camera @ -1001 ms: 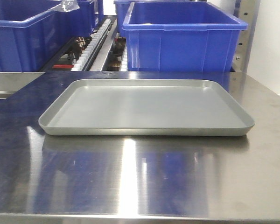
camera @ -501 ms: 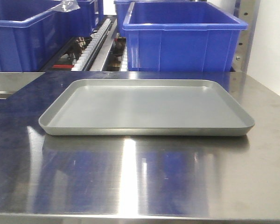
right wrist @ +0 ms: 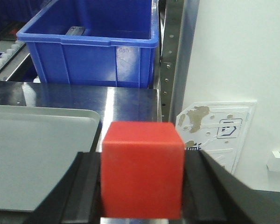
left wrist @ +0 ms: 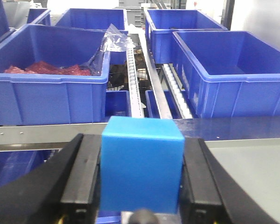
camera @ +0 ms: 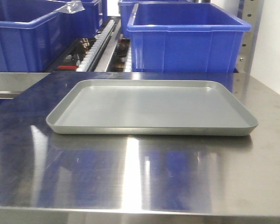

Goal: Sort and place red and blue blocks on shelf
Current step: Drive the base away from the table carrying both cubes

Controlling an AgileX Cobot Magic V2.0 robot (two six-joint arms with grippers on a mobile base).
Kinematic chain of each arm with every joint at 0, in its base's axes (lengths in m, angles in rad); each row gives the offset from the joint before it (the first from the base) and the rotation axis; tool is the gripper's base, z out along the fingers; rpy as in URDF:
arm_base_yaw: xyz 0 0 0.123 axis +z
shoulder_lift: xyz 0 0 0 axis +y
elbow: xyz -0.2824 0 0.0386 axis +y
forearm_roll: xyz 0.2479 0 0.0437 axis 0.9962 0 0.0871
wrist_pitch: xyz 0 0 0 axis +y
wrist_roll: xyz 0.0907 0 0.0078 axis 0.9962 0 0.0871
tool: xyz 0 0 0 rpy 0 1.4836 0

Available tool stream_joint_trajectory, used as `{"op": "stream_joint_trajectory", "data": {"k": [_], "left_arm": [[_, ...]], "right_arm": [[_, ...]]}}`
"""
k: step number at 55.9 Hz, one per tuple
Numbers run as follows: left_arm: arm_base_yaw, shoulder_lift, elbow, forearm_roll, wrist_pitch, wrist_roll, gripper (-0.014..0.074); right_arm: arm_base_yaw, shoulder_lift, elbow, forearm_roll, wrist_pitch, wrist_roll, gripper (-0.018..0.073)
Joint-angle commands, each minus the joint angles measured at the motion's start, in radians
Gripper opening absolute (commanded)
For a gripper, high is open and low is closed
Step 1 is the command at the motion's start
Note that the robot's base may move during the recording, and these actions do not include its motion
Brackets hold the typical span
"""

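In the left wrist view the blue block (left wrist: pixel 141 177) sits between the black fingers (left wrist: pixel 81 172) of my left gripper (left wrist: pixel 142 156), which is shut on it. It hangs before the shelf's steel front rail (left wrist: pixel 42 134). The right wrist view shows the red block (right wrist: pixel 142 172) clamped in my right gripper (right wrist: pixel 142 158), to the right of the grey tray (right wrist: pixel 32 154). Neither gripper nor block appears in the front view, where the tray (camera: pixel 151 107) lies bare.
Big blue bins stand on the shelf: one at the right (camera: pixel 186 44), one at the left (camera: pixel 23 37) holding red pieces (left wrist: pixel 46 68) and clear plastic. Roller tracks (left wrist: pixel 133 79) run between them. A shelf upright (right wrist: pixel 170 56) stands at the steel tabletop's (camera: pixel 130 177) right edge.
In the front view the tray and the bins sit slightly further right in the frame than before. Nothing on the table has moved relative to anything else.
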Motion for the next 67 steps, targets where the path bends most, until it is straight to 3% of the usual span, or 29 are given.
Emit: {"op": "stream_joint_trajectory", "data": {"k": [1,67], "left_arm": [[0.000,0.007,-0.027,-0.005,-0.090,-0.002,0.0307],[0.000,0.007,-0.027,-0.005,-0.090,-0.002,0.0307]], "right_arm": [[-0.005,0.006,-0.031,0.000,-0.086,-0.006,0.0405],[-0.005,0.006,-0.031,0.000,-0.086,-0.006,0.0405]]}}
